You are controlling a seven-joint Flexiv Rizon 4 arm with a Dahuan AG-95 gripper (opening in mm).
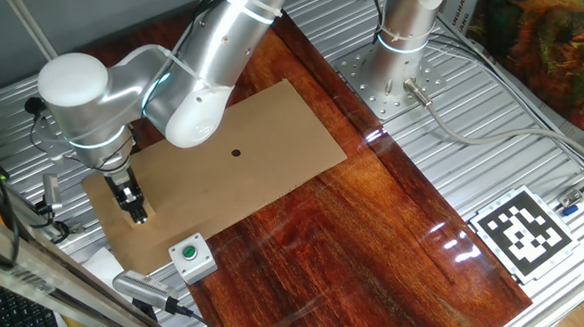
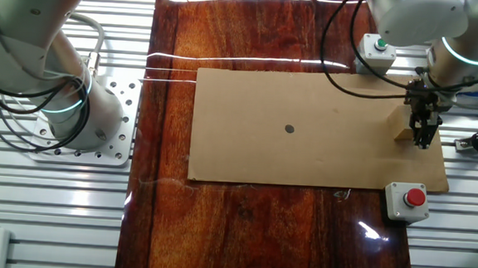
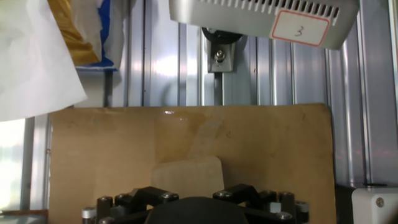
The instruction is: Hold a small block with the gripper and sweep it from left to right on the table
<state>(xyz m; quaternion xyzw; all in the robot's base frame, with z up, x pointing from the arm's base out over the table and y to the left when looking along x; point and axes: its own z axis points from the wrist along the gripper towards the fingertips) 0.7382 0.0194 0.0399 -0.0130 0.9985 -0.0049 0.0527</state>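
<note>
The small block (image 2: 403,131) is a light tan wooden cube standing on the tan board (image 2: 304,155) near its right end in this view. My gripper (image 2: 423,133) points straight down at it. In the hand view the block (image 3: 186,173) sits between my two black fingers (image 3: 155,198), and the gripper (image 3: 189,194) is fully open. In one fixed view the gripper (image 1: 135,208) is at the left end of the board (image 1: 253,176), low on its surface, and the block is mostly hidden behind the fingers. The board lies on the reddish-brown table (image 1: 357,250).
A white box with a green button (image 1: 190,257) stands at the board's near corner. A white box with a red button (image 2: 409,200) stands by the opposite corner. My own white arm's column (image 1: 410,27) rises at the back. A black dot (image 1: 236,152) marks the board.
</note>
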